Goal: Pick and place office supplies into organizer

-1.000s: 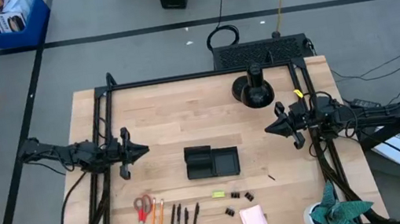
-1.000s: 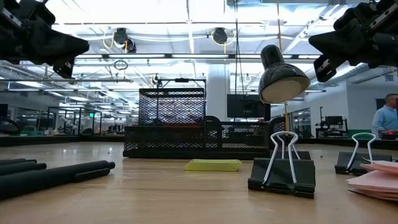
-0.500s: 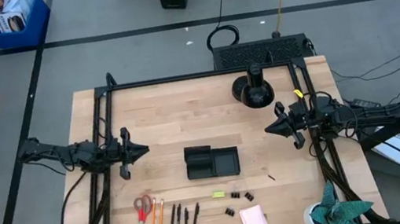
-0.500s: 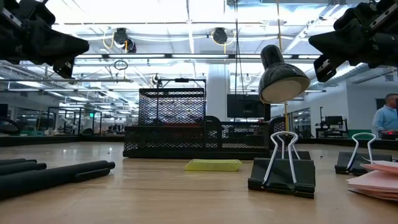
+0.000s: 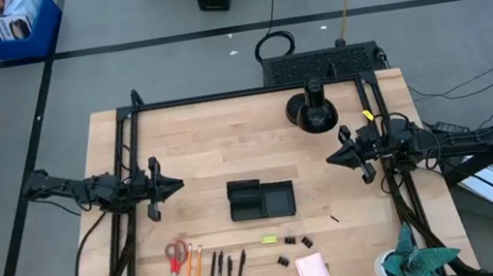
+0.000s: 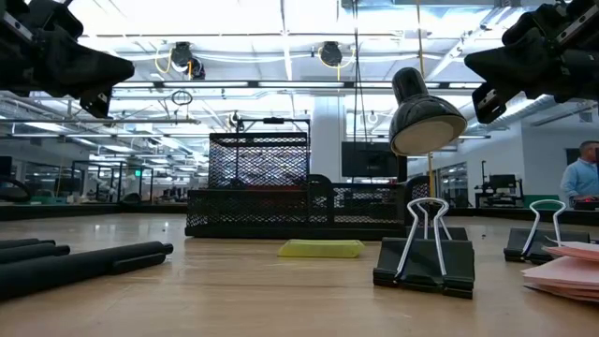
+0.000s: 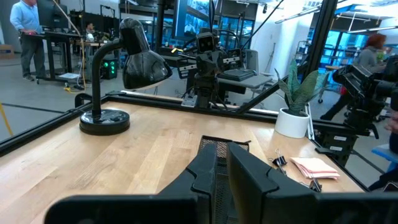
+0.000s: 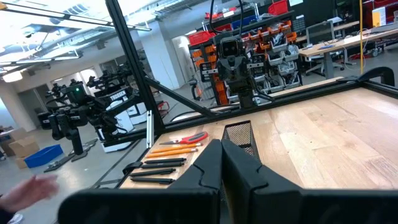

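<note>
Wooden tabletop [image 5: 208, 144] is carrying the scene: at far left, the left gripper [image 5: 175, 184] is hovering above the table's left side, its fingers slightly open and holding nothing. Along the near edge, red-handled scissors [image 5: 175, 258] are lying leftmost, with orange pencils [image 5: 193, 275] just beside them and dark pens [image 5: 226, 274] next in the row. The black organizer [image 5: 261, 199] is sitting mid-table, between both arms and farther in than the supplies. Right of the pens, a tiny yellow piece [image 5: 269, 239], small dark clips [image 5: 294, 242] and a pink sticky-note pad [image 5: 311, 268] are resting near the front. At right, the right gripper [image 5: 330, 158] is hanging closed and empty, near a black desk lamp [image 5: 312, 109].
</note>
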Robot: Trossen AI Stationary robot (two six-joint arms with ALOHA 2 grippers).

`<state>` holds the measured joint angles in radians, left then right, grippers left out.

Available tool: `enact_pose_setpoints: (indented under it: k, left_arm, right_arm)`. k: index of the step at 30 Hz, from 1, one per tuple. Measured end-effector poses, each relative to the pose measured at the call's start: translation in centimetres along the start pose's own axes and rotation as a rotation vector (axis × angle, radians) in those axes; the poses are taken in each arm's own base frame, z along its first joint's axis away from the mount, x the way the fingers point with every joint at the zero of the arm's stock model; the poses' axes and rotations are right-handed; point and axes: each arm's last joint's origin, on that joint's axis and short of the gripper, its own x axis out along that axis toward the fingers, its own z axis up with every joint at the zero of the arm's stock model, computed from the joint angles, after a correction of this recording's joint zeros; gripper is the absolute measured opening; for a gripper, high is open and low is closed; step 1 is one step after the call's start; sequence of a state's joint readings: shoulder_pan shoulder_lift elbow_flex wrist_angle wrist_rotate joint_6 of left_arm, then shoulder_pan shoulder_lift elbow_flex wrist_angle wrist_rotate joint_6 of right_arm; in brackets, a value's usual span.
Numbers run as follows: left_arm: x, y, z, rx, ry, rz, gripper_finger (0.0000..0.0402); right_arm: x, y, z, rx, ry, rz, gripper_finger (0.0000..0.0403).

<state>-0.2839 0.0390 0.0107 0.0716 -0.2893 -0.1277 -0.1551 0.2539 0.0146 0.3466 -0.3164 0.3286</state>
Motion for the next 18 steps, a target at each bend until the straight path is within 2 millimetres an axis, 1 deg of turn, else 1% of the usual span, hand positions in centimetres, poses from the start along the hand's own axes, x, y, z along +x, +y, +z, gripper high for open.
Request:
enact_pose_setpoints:
  k: [11,18]
  left_arm:
    - [0.00,0.00,-0.01,0.000,0.000,0.000,0.0045]
    - [0.00,0.00,-0.01,0.000,0.000,0.000,0.0044]
  right_arm:
    - [0.00,0.01,0.02,-0.001,-0.002,0.000,0.0000]
    - [-0.01,0.13,0.37,-0.013,-0.038,0.012,0.0000]
